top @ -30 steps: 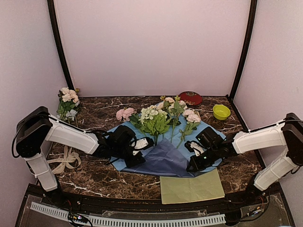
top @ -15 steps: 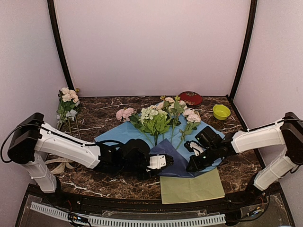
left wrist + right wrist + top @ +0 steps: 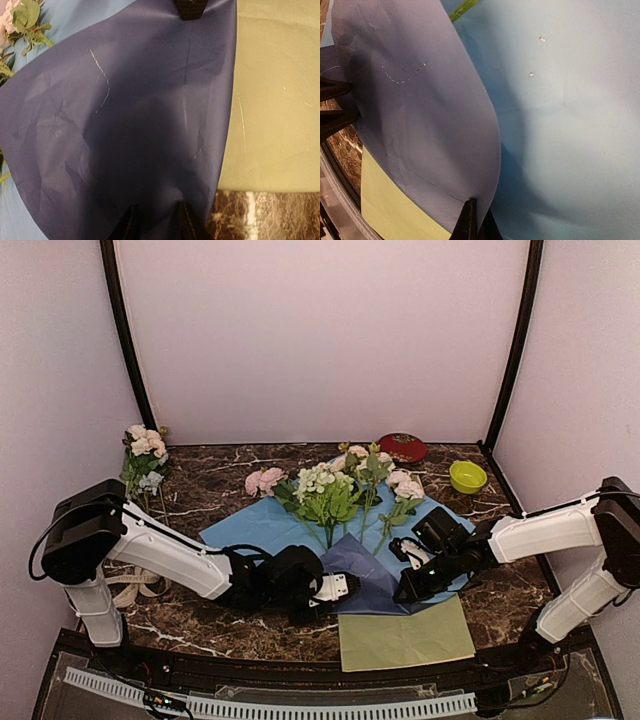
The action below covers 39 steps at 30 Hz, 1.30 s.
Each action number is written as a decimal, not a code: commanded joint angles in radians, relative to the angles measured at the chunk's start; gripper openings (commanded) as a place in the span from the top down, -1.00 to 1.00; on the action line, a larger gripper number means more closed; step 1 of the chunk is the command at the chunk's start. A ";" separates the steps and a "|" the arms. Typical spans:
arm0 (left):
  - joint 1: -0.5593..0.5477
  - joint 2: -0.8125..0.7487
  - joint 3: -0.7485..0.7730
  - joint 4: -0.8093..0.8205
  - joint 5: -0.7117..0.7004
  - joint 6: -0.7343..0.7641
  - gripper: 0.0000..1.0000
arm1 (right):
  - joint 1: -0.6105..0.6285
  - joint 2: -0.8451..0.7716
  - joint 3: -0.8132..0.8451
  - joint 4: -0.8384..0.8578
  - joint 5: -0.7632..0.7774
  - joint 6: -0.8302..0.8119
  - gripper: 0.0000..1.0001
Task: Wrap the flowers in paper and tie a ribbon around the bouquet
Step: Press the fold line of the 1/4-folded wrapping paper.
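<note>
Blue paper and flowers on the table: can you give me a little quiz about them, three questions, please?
1. True or false: the yellow-green sheet lies on top of the flowers.
2. What colour is the small bowl at the back right? A red, B yellow-green, C white.
3. Fill in: the right gripper is shut on the edge of the folded ____.
Key: 1 false; 2 B; 3 paper.
</note>
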 commanded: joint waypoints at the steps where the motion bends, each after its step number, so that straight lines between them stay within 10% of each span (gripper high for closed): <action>1: 0.012 -0.062 -0.077 -0.154 -0.007 -0.101 0.46 | -0.008 -0.011 0.000 -0.024 0.016 -0.016 1.00; 24: 0.115 -0.172 -0.199 -0.577 0.085 -0.736 0.76 | -0.007 -0.040 0.009 -0.045 0.024 -0.026 1.00; 39: 0.096 -0.396 -0.189 -0.660 -0.140 -0.754 0.75 | -0.008 -0.024 0.027 -0.069 0.020 -0.039 1.00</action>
